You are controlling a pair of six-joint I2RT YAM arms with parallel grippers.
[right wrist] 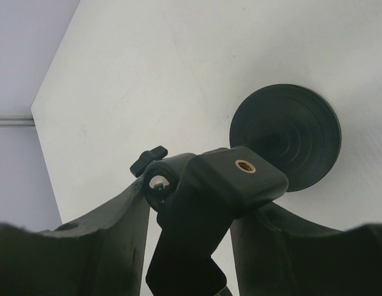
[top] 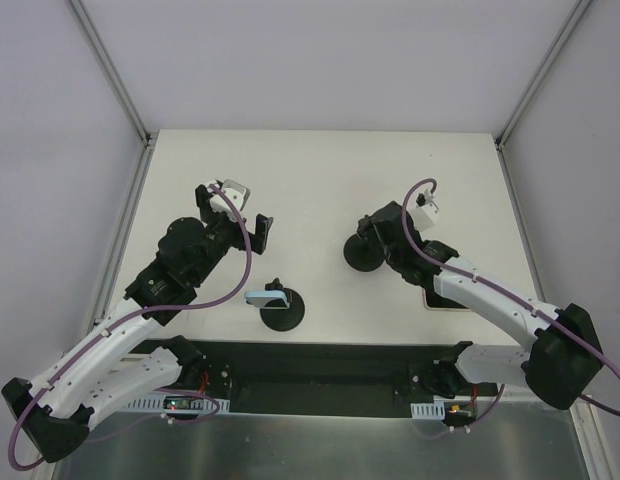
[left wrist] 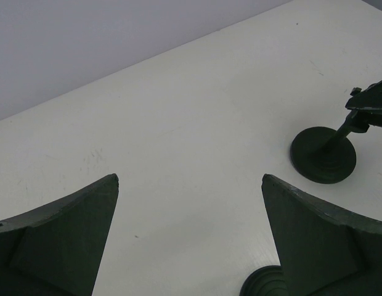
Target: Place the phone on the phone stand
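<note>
A black phone stand (top: pixel 364 252) with a round base stands right of the table's middle. My right gripper (top: pixel 378 233) is shut on its upper bracket; in the right wrist view the fingers (right wrist: pixel 105 240) flank the bracket (right wrist: pixel 222 191), with the round base (right wrist: pixel 285 135) behind and my right gripper (right wrist: pixel 197 200) around the bracket. What looks like the phone (top: pixel 442 298) lies flat on the table, mostly hidden under my right arm. My left gripper (top: pixel 237 215) is open and empty over the table at left, and the left wrist view shows my left gripper (left wrist: pixel 190 179) over bare table.
A second round-based stand (top: pixel 281 307) with a light blue holder stands near the front middle; its base edge (left wrist: pixel 265 285) shows by my left gripper's right finger. The gripped stand (left wrist: pixel 323 154) shows at the right of the left wrist view. White walls enclose the table.
</note>
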